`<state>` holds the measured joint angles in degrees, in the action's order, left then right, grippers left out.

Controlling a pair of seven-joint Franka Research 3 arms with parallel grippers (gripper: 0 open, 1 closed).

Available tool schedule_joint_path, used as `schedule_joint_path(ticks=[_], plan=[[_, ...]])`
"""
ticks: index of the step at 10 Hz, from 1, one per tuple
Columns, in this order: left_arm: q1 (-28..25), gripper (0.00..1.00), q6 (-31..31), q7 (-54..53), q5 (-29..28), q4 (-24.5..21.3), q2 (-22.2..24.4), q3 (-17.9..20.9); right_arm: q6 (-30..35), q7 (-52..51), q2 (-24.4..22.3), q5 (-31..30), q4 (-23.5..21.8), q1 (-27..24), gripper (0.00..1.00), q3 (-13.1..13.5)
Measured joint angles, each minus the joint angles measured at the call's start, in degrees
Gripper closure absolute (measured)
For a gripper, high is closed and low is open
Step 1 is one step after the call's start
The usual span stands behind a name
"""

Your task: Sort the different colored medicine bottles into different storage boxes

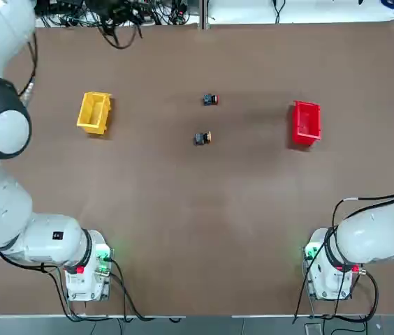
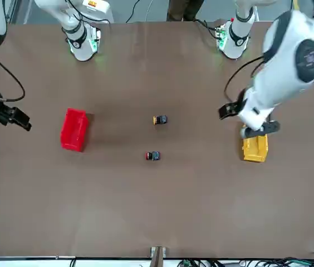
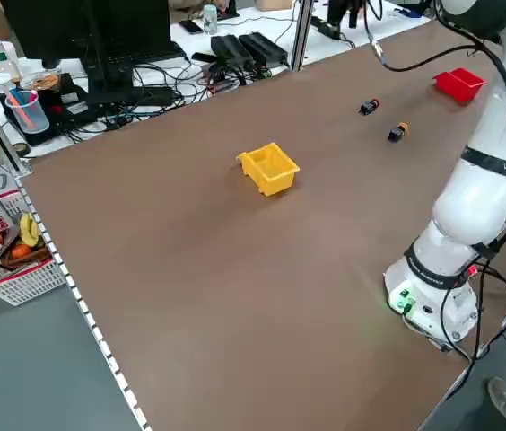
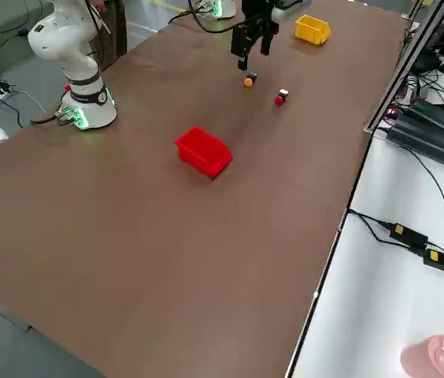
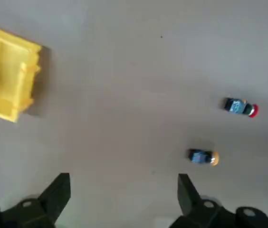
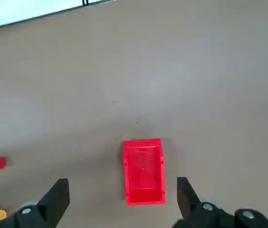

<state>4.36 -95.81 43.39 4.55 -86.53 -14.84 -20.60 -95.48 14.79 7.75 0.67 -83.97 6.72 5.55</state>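
Note:
Two tiny dark medicine bottles lie apart mid-table: the red-ended one (image 1: 210, 100) farther from the arm bases, the yellow-ended one (image 1: 202, 138) nearer. The yellow storage box (image 1: 94, 112) sits on the left and the red storage box (image 1: 307, 123) on the right; both look empty. My left gripper (image 5: 123, 191) hangs open high above the table, between the yellow box (image 5: 8, 78) and the bottles (image 5: 203, 156). My right gripper (image 6: 123, 195) is open and raised on the outer side of the red box (image 6: 144, 171). Neither gripper holds anything.
The brown table (image 1: 204, 223) is bare between the bottles and the arm bases. Cables and power bricks (image 3: 244, 49) lie past the far edge. A basket of items (image 3: 11, 251) stands off the table on the robot's left.

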Motion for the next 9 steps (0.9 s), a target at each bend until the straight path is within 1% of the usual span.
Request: schedule_joint_path(ticks=[2,3,4,6,7,9], plan=[[6.7,0.02,-9.17,18.01,-0.12,-4.19,-1.45,-0.19,-1.88,3.92,0.55,1.09,-0.92,0.24,0.0,-0.13],[9.97,0.03,-11.75,25.39,-1.51,-5.62,-2.69,-0.23,-3.64,7.55,0.89,1.75,-2.01,0.51,0.0,-0.18],[12.95,0.02,-13.65,32.51,-3.52,-6.12,-4.46,-0.24,-5.36,11.65,1.4,2.09,-3.14,1.25,0.0,-0.3],[17.23,0.0,-17.84,43.54,-4.63,-6.28,-8.25,-0.21,-8.3,18.46,3.47,2.25,-4.3,3.92,0.0,-0.52],[19.06,0.0,-20.26,50.67,-4.68,-6.36,-10.29,-0.19,-8.95,20.42,4.51,2.25,-4.33,5.04,0.0,-0.56],[22.51,0.0,-25.16,66.11,-6.45,-7.05,-15.05,-0.16,-9.2,21.34,5.38,2.26,-4.34,5.63,0.0,-0.55]])
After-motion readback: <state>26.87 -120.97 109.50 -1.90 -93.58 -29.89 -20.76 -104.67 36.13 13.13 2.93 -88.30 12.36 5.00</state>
